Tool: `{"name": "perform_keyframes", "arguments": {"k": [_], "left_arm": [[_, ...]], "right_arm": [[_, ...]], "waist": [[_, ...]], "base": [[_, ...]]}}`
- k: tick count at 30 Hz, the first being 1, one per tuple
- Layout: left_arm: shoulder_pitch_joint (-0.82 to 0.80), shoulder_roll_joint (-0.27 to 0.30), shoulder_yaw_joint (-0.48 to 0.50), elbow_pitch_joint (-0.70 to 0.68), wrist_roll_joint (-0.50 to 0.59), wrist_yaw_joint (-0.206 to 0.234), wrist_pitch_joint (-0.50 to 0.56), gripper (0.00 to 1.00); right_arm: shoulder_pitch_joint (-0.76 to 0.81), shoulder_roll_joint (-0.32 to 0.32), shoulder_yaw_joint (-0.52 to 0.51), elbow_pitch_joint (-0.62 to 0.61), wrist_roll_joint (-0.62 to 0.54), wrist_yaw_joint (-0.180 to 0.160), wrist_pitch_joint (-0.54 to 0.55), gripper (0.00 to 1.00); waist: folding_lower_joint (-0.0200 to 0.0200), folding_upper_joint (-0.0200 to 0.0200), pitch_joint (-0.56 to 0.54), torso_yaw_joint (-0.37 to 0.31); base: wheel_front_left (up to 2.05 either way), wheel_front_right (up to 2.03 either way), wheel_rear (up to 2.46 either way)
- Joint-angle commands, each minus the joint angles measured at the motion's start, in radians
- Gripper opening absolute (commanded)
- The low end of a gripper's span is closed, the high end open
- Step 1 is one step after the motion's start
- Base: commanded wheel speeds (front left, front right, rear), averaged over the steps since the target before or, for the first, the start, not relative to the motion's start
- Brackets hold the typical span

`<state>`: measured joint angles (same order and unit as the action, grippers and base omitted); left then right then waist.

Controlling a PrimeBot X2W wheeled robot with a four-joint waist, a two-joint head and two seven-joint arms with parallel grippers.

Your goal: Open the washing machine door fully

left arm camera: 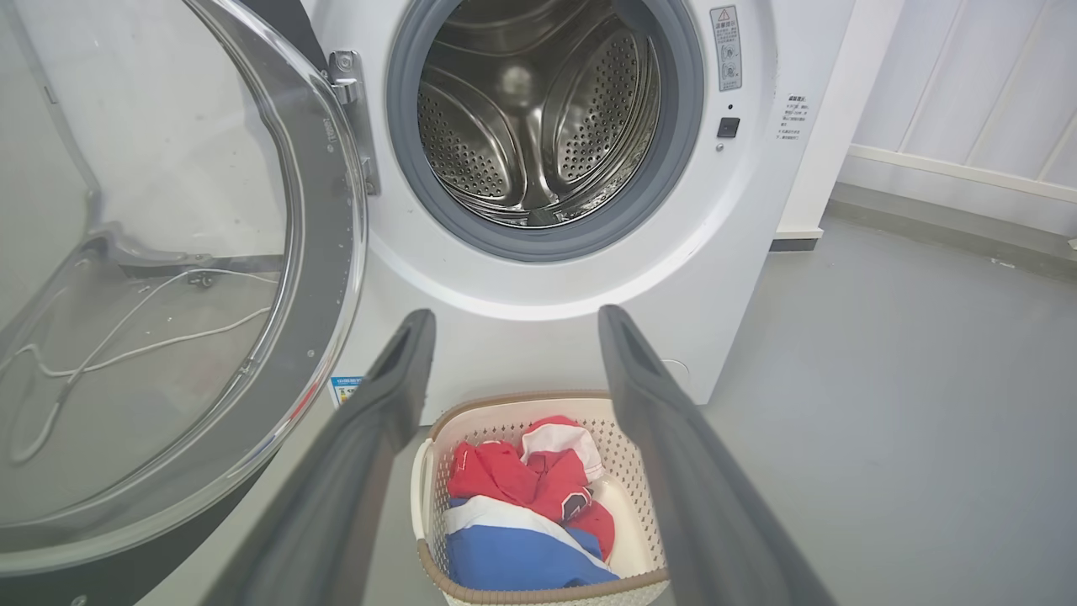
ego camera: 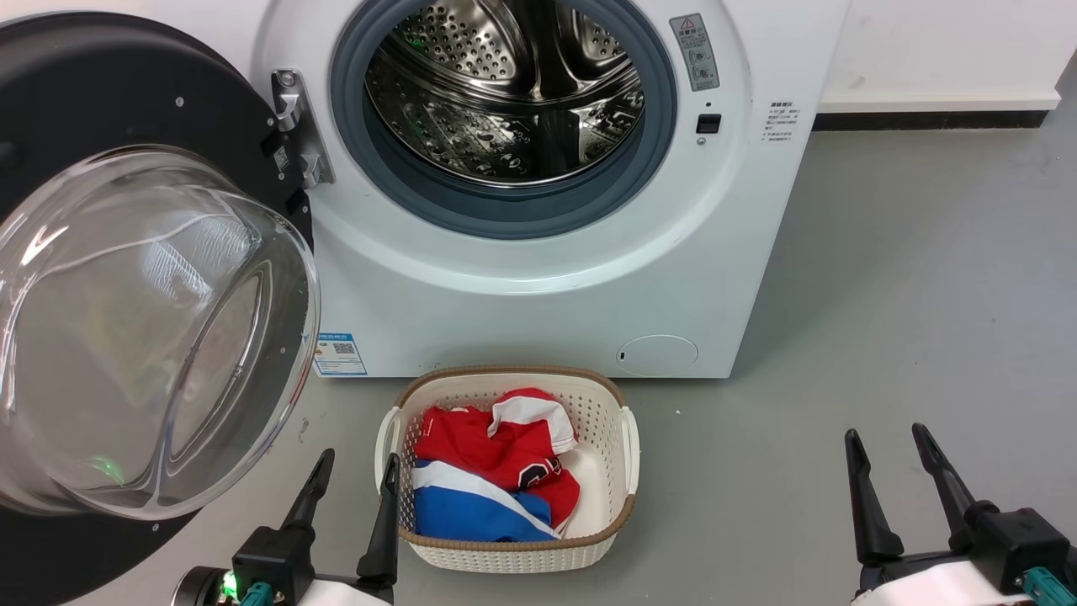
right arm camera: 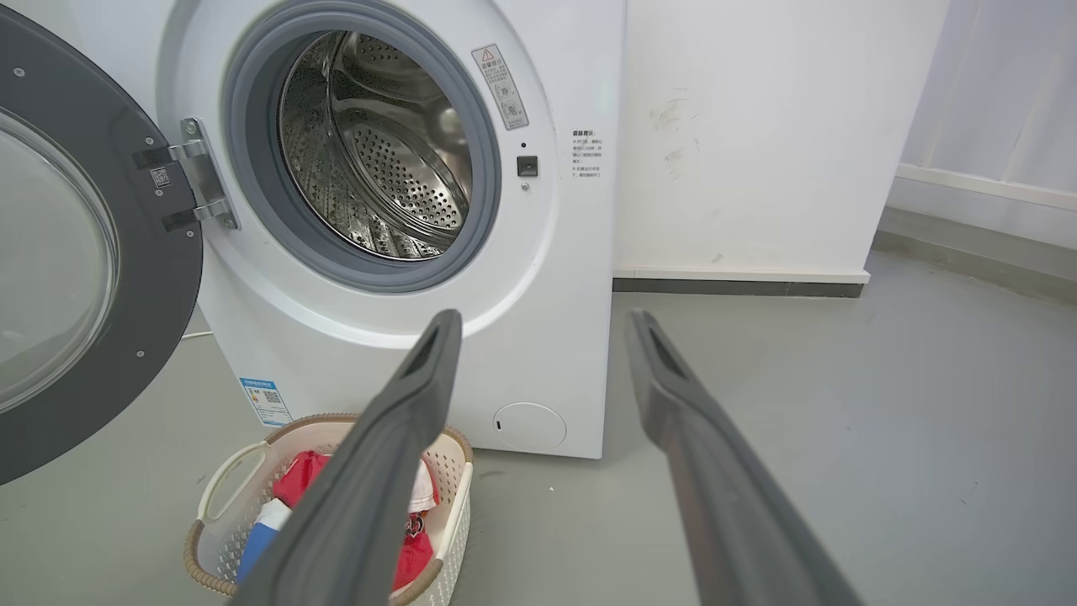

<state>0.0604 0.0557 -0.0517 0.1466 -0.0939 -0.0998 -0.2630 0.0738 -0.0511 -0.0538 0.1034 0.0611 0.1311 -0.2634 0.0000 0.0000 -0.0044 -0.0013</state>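
Observation:
The washing machine door is a big black disc with a clear bulging glass bowl, swung wide to the left on its metal hinge. It also shows in the left wrist view and in the right wrist view. The steel drum lies exposed behind its grey rubber ring. My left gripper stands open low down, just right of the door's bowl, touching nothing. My right gripper stands open over bare floor at the lower right. Both pairs of fingers are spread with nothing between them.
A white basket with a brown rim sits on the floor before the washer, holding red, white and blue clothes. Grey floor stretches to the right. A white wall with a dark skirting runs behind.

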Motion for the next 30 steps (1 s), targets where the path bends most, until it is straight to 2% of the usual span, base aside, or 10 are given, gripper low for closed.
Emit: {"name": "perform_keyframes", "arguments": {"k": [1, 13, 14, 18, 30], "left_arm": [[-0.003, -0.002, 0.004, 0.001, 0.003, -0.001, -0.003, 1.0], [-0.007, -0.005, 0.009, 0.009, 0.017, -0.003, -0.003, 1.0], [-0.002, -0.003, 0.008, 0.009, 0.012, -0.003, 0.0, 0.0], [0.005, -0.004, 0.008, 0.039, 0.0, -0.003, 0.007, 0.0], [-0.026, -0.004, 0.036, 0.049, -0.247, -0.008, 0.069, 0.0]], "right_arm": [[0.011, 0.002, 0.0, -0.003, 0.0, -0.001, -0.002, 1.0], [0.009, 0.002, 0.002, -0.004, 0.002, -0.001, -0.002, 1.0], [0.004, 0.0, 0.001, -0.001, 0.0, 0.0, 0.0, 0.0], [0.015, 0.0, 0.003, 0.03, 0.011, 0.0, 0.003, 0.0], [-0.018, -0.004, -0.002, 0.047, 0.268, 0.0, 0.06, 0.0]], "waist": [[0.0, 0.0, 0.0, 0.001], [0.0, 0.0, 0.004, 0.012], [0.0, 0.0, 0.004, 0.013], [0.0, 0.0, 0.004, 0.013], [0.0, 0.0, 0.004, 0.012]], "base": [[0.0, 0.0, 0.0], [0.0, 0.0, 0.0], [0.0, 0.0, 0.0], [0.0, 0.0, 0.0], [0.0, 0.0, 0.0]]}}
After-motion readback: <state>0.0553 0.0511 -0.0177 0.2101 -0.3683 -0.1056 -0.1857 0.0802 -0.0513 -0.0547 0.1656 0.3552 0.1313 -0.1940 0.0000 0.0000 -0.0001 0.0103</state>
